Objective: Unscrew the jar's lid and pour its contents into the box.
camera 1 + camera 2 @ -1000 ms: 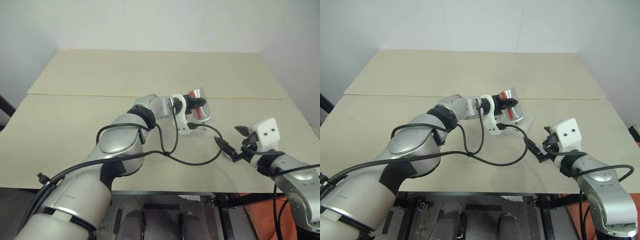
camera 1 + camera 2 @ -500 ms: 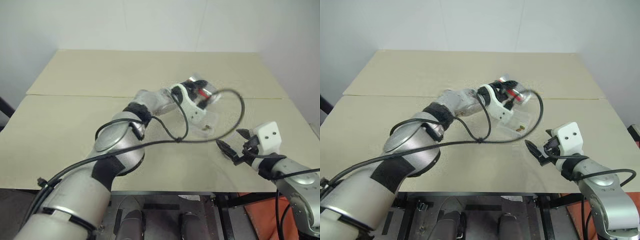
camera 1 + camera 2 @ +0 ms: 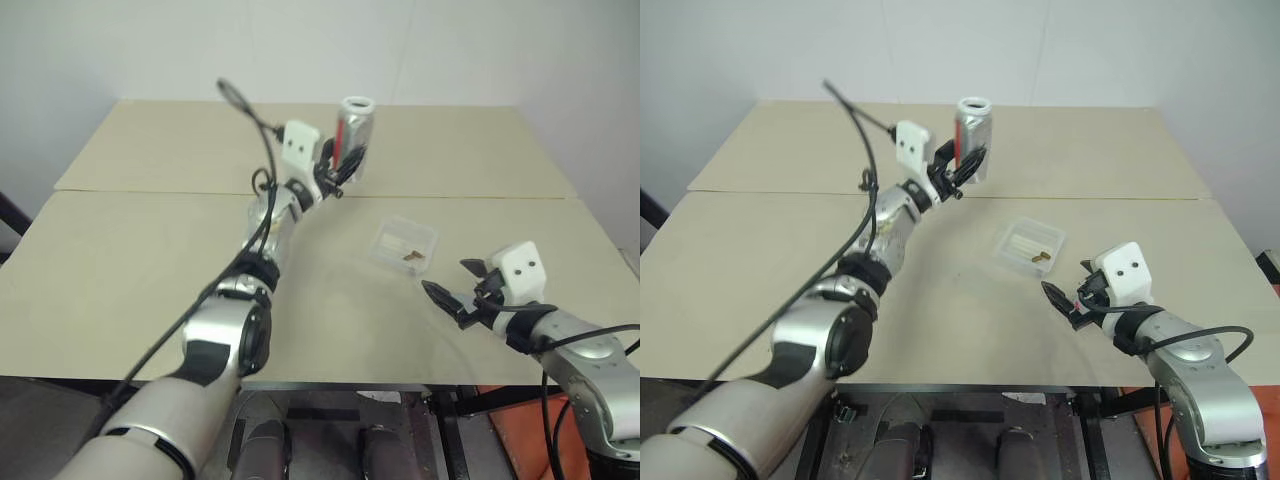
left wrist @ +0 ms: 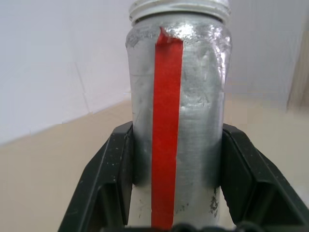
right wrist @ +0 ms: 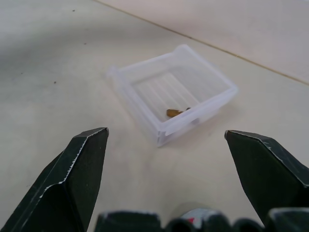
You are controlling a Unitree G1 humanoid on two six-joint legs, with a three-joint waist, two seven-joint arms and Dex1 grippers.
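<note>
The jar, silvery with a red strip down its side, stands upright in the air over the far half of the table, its open white-rimmed mouth up and no lid on it. My left gripper is shut on the jar's lower body, one black finger on each side. The clear box lies on the table to the right of centre, with a few brownish bits of the contents inside. My right gripper hovers open just in front of the box. A grey round thing with a red mark, perhaps the lid, shows at its fingers' base.
Two beige tabletops meet at a seam running across the middle. A black cable arches up above my left wrist. A white wall stands behind the table. The near edge runs just below my right gripper.
My left arm has swung the jar from its tipped pose over the box up, back and to the left, rolling it upright. The box now lies uncovered. My right gripper has stayed put.
</note>
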